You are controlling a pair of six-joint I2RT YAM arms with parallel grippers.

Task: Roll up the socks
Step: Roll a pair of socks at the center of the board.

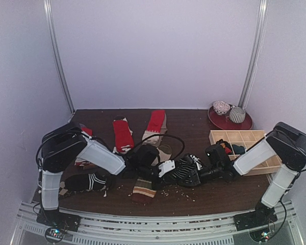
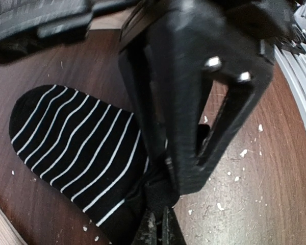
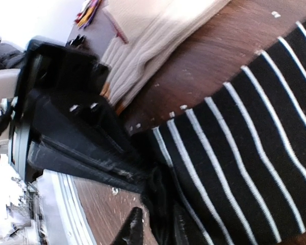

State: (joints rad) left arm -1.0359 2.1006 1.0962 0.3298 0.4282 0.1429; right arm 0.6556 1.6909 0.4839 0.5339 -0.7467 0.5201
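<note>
- Two grippers of mine meet at one black striped sock [image 2: 76,148], which lies flat on the tabletop [image 2: 265,194] near the front centre, between my arms.
- My left gripper [image 2: 158,229] is drawn narrow, its tips pinching a bunched fold at the sock's edge. The striped body fans out away from it across the wood.
- My right gripper [image 3: 155,229] is also nearly closed, with dark fabric gathered between its tips. It grips the same bunched end from the other side, so the two grippers sit almost touching.
- I judge the sock to be light, limp and thin. It will sag and fold wherever it is unsupported, and the knit should give good friction against my pads, so it should not slip.
- Being so soft, it will not hold a roll unless I keep it taut. The best hold is on the edge of one end, with both layers pinched together, so the loose length can be wound over itself.
- Pale crumbs scattered on the wood may cling to the fabric as it turns.
- Other socks wait nearby: a second black striped sock [image 1: 89,181] to the left, a beige banded sock [image 1: 144,190] just beside my left gripper, and red socks [image 1: 122,133] farther back.
- My wooden compartment tray [image 1: 237,132] sits to the right, well apart from the grasp.
</note>
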